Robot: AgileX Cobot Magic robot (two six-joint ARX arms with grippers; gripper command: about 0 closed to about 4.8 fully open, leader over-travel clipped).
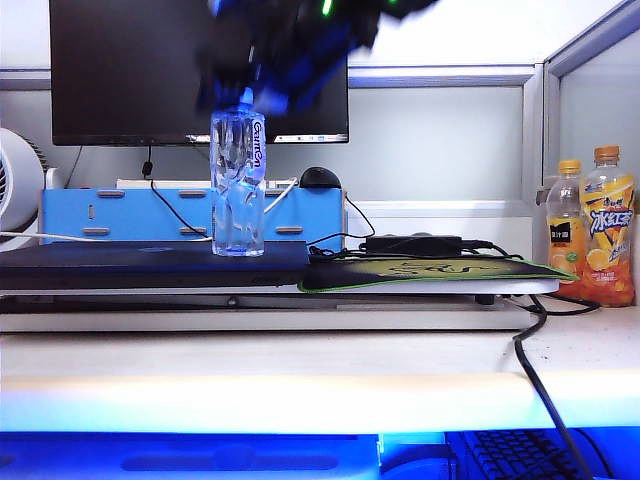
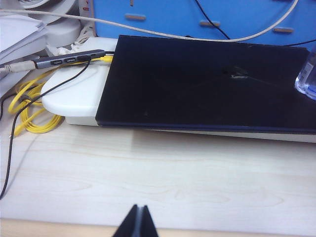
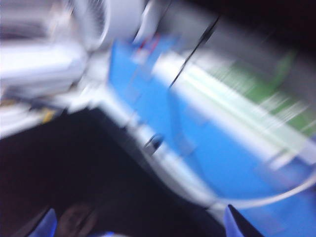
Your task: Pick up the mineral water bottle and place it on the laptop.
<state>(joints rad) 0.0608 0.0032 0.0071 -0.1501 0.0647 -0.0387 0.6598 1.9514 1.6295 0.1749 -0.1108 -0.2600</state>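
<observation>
Mineral water bottle [image 1: 238, 185]: we see a tall clear plastic bottle with a pinched waist and vertical dark lettering, standing upright on the laptop near its right end; its cap is hidden by the blurred gripper above it.
Laptop [image 1: 150, 265]: a wide, thin, flat dark slab with a matte lid, resting on a white stand; in the left wrist view [image 2: 207, 84] we catch only the bottle's clear base [image 2: 307, 79] at the lid's far edge.
Right gripper [image 1: 262, 98]: we find it blurred just above the bottle's top, its blue fingertips [image 3: 47, 224] spread wide apart in the right wrist view and holding nothing.
Left gripper [image 2: 138, 222]: low over the pale wooden desk in front of the laptop, its dark fingers pressed together with nothing between them.
Mouse pad [image 1: 430, 272]: a thin black mat with a green edge, just right of the laptop.
Surface: a pale wood-grain desk [image 2: 158, 177], smooth.
Room: a black monitor [image 1: 130, 70] behind, a blue organiser [image 1: 120, 215] under it, two orange-labelled drink bottles [image 1: 592, 235] at far right.
</observation>
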